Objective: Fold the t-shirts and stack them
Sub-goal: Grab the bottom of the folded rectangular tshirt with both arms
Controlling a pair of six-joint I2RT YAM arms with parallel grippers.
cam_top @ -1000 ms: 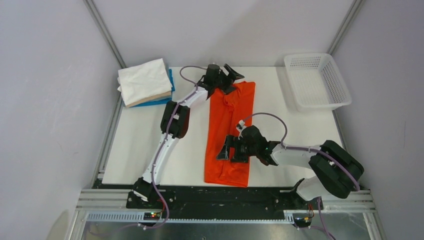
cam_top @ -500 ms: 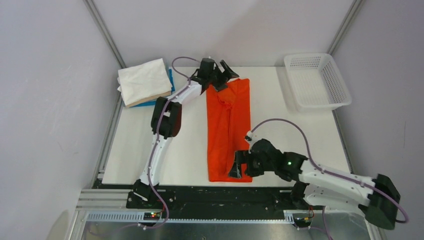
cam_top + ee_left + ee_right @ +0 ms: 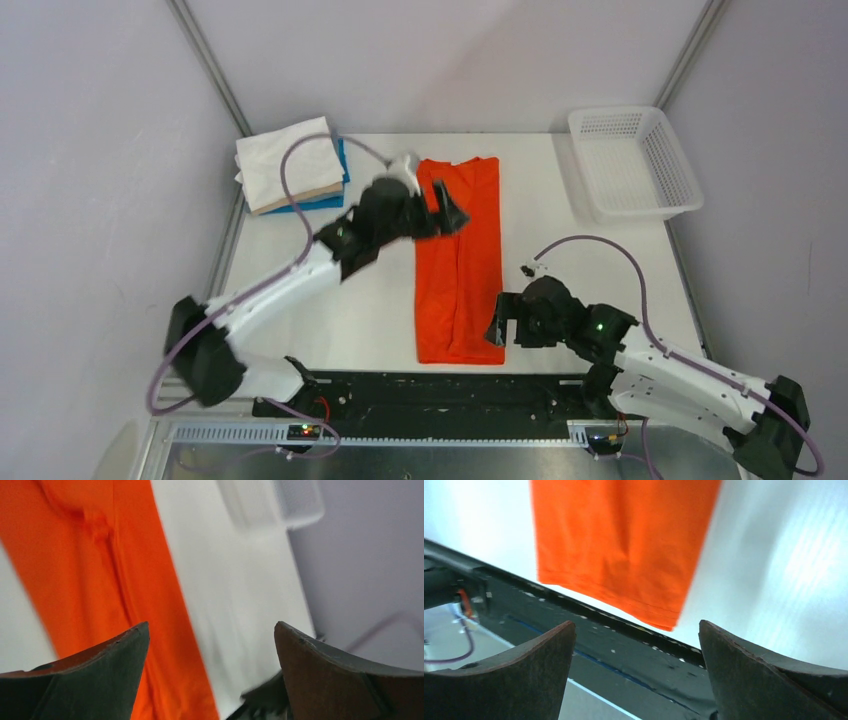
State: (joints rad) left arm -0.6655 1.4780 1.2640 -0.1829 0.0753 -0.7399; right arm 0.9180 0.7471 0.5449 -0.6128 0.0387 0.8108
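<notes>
The orange t-shirt [image 3: 458, 262] lies flat on the white table as a long narrow strip, collar end far, hem near the front edge. It also shows in the left wrist view [image 3: 95, 580] and the right wrist view [image 3: 624, 540]. My left gripper [image 3: 447, 212] is open and empty above the shirt's upper left part. My right gripper [image 3: 497, 325] is open and empty just right of the shirt's near right corner. The pile of folded shirts [image 3: 290, 165], white on top over beige and blue, sits at the far left corner.
A white mesh basket [image 3: 632, 162] stands at the far right of the table [image 3: 590, 260]. The black front rail [image 3: 440, 390] runs along the near edge, also in the right wrist view [image 3: 624, 650]. Grey walls enclose the sides.
My left gripper has lifted away from the shirt's collar end and pulled back toward me. My right gripper has moved from the shirt's middle to off its near right corner. The shirt now lies straighter.
</notes>
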